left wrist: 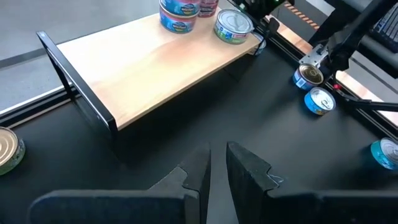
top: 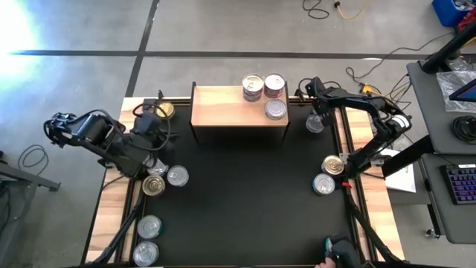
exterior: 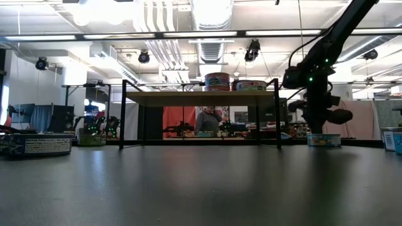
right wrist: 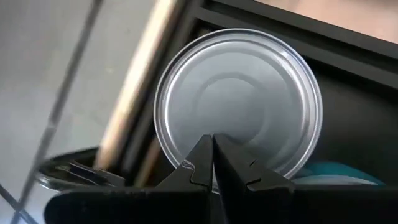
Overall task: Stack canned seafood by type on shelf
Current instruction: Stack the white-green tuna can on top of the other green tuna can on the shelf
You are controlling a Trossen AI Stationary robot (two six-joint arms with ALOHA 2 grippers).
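One light-wood shelf [top: 227,106] on thin black legs stands at the far edge of the black mat [top: 245,201], its long axis running across the table from left to right. Flat round tins [top: 266,94] sit lid-up at its right end, in two stacks and one single tin. More silver and gold-lidded tins lie on the mat near both sides. The right gripper [right wrist: 212,163], fingers pressed together, hovers over a silver-lidded tin [right wrist: 239,102] beside the shelf's right end. The left gripper [left wrist: 216,169], nearly closed and holding nothing, waits at the mat's left side.
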